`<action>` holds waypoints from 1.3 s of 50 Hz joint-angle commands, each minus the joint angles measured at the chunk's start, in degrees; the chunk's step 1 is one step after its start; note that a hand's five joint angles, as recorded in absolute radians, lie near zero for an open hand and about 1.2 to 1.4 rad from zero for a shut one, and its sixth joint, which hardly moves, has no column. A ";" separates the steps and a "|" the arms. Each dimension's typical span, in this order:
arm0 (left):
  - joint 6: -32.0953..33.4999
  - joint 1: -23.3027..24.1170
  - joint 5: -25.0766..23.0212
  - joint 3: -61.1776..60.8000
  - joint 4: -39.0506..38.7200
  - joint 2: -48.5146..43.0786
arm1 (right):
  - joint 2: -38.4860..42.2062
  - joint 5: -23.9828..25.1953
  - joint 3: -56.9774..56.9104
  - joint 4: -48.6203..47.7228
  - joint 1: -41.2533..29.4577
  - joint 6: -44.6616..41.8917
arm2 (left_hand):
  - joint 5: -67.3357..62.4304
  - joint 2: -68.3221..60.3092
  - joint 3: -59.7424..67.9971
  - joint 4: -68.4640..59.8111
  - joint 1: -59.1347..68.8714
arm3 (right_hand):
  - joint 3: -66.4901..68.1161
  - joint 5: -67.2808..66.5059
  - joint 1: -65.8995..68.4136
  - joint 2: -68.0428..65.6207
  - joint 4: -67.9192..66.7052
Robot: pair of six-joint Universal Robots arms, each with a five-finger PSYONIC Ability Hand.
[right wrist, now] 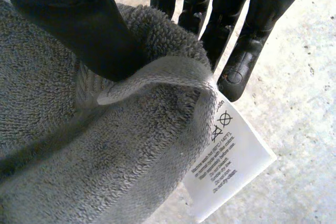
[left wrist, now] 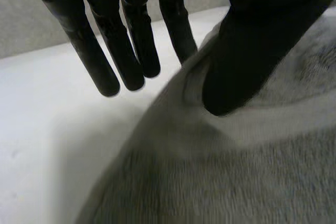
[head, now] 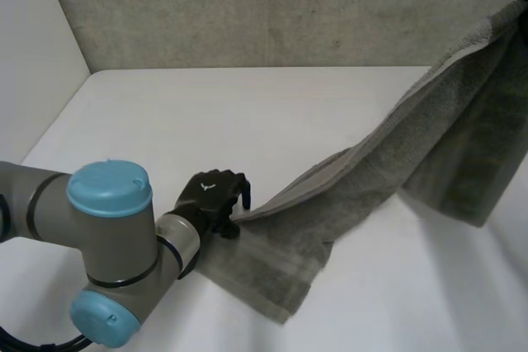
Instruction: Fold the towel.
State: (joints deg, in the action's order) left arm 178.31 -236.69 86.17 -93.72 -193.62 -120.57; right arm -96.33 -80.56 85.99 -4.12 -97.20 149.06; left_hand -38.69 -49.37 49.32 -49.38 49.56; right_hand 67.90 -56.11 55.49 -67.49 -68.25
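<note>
Nearest the camera, the left arm (head: 111, 245) reaches over the near left of the table (head: 247, 113). Its left hand (head: 216, 197) pinches the long edge of the towel (head: 371, 179), thumb pressed on top and at least one straight finger slipping under the edge, the rest spread over bare table. From there the cloth's near end lies flat, and the rest climbs as a sagging band to the far right. High up there, the right hand (right wrist: 68, 30) clamps a corner between thumb and fingers, a care label (right wrist: 231, 156) dangling just beside the fingertips. I judge the fold barely begun: nothing lies doubled and flat, so the held ends must meet and be laid down
</note>
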 commanded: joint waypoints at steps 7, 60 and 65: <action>0.46 -0.79 0.58 -0.24 -0.18 3.94 | 6.77 0.84 3.31 2.36 1.31 -3.16 | -31.31 -30.63 30.68 -30.62 30.44 | 12.10 -13.89 24.51 -12.51 -11.75; 25.68 -10.19 5.68 15.88 -14.84 2.54 | 31.55 8.31 -6.30 -22.78 -3.96 -0.96 | -31.31 -30.63 30.68 -30.62 30.44 | 12.10 -13.89 24.51 -12.51 -11.75; 26.21 -10.28 2.44 7.25 -20.56 -0.44 | 34.71 8.32 -0.22 -21.81 -3.96 -1.58 | -31.31 -30.63 30.68 -30.62 30.44 | 12.10 -13.89 24.51 -12.51 -11.75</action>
State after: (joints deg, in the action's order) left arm 203.84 -246.84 91.77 -76.47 -208.35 -117.90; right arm -64.99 -73.20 78.65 -27.11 -101.15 148.14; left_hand -59.42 -69.78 69.69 -69.74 68.31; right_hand 68.20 -56.70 55.46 -67.75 -68.45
